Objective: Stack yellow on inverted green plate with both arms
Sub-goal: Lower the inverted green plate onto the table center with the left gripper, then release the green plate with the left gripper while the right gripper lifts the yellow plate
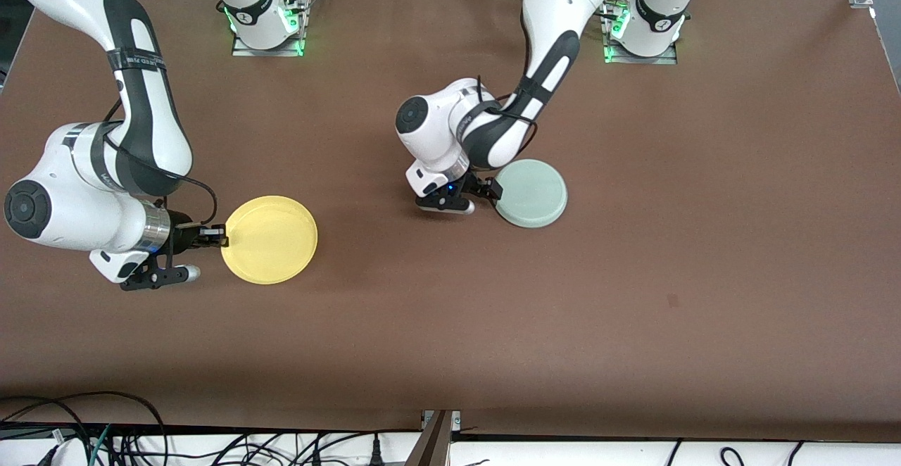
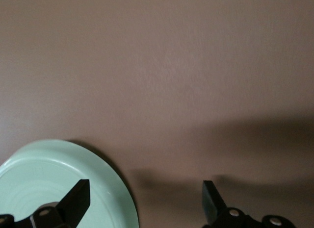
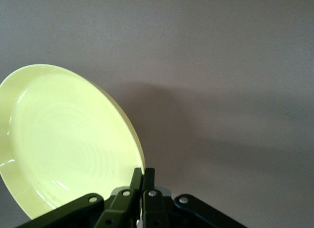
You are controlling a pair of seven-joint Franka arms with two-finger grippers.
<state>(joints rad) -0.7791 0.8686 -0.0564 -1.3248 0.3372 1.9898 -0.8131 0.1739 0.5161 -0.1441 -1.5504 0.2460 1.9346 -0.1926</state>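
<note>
The yellow plate (image 1: 271, 239) is at the right arm's end of the table, right way up. My right gripper (image 1: 222, 236) is shut on its rim at the edge toward that end. In the right wrist view the fingers (image 3: 138, 181) pinch the yellow plate's (image 3: 64, 139) rim, and the plate looks tilted with a shadow beneath it. The green plate (image 1: 533, 193) lies upside down near the table's middle. My left gripper (image 1: 484, 196) is open at its edge, low over the table. In the left wrist view (image 2: 144, 191) one finger is over the green plate (image 2: 44, 174) and the other over bare table.
The brown table (image 1: 633, 276) is bare around both plates. The arm bases (image 1: 267, 22) stand at the edge farthest from the front camera. Cables lie along the nearest edge (image 1: 105, 438).
</note>
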